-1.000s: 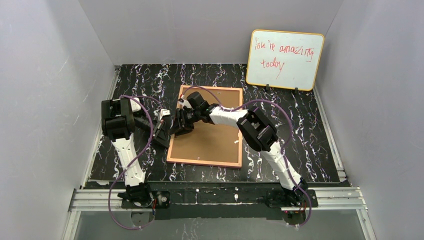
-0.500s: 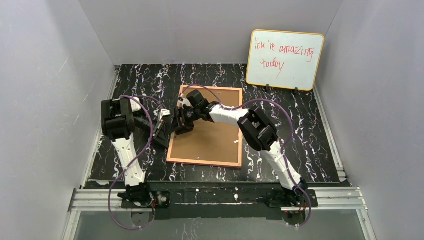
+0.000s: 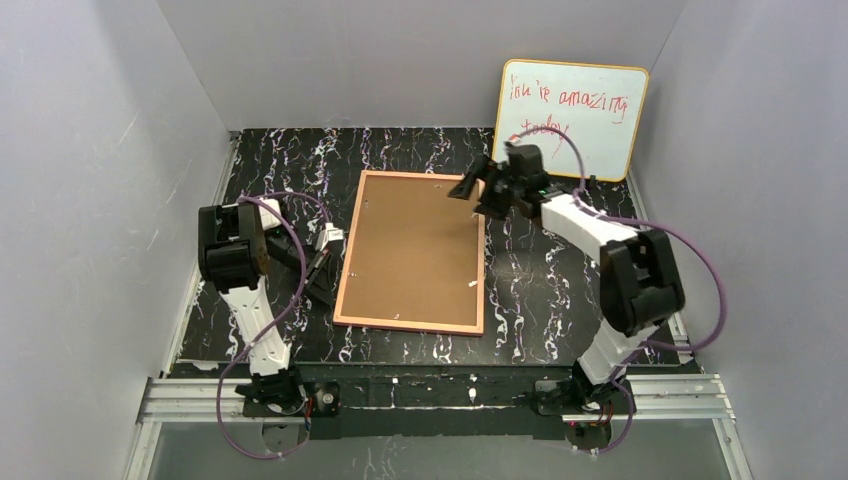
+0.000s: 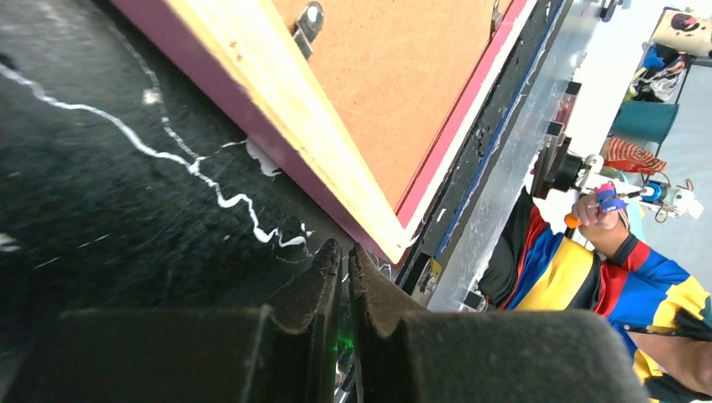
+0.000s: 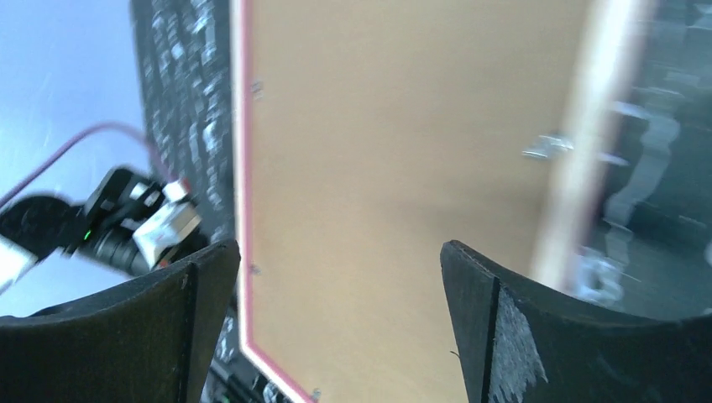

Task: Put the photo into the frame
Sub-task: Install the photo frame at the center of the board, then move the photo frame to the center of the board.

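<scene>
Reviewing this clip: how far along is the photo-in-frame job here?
Looks done: the brown hardboard backing sits in the face-down pink rectangular picture frame; no photo shows, so it may lie underneath. In hand: nothing; the right gripper is open above the frame, the left gripper shut and empty beside it. Left: perhaps fastening the clips and turning it over.

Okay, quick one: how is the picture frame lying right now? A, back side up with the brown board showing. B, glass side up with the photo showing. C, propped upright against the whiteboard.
A: the frame lies flat on the table with its brown hardboard back facing up, and no photo shows in any view.
</scene>
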